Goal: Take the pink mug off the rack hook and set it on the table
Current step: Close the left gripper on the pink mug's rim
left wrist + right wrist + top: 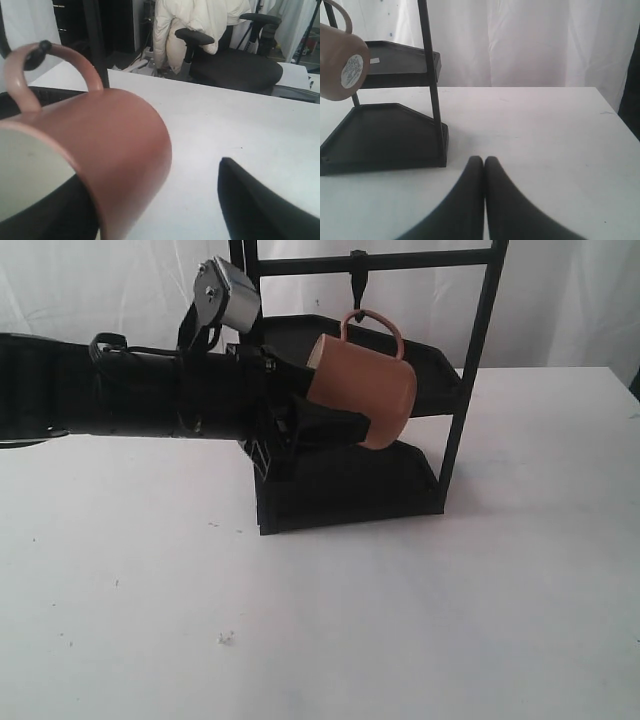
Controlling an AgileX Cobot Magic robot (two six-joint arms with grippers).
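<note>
The pink mug hangs tilted, its loop handle around the rack hook on the top crossbar of the black rack. My left gripper is open astride the mug's wall, one finger in its mouth. In the left wrist view the mug lies against one finger, the other finger stands apart from it, and the hook tip sits inside the handle. Over the table, my right gripper is shut on nothing. The mug's stickered base shows far off. The right gripper is outside the exterior view.
The rack has two black shelf trays, upper and lower, behind and below the mug. The white table stretches in front, with a small speck. A black office chair stands beyond the table's far edge.
</note>
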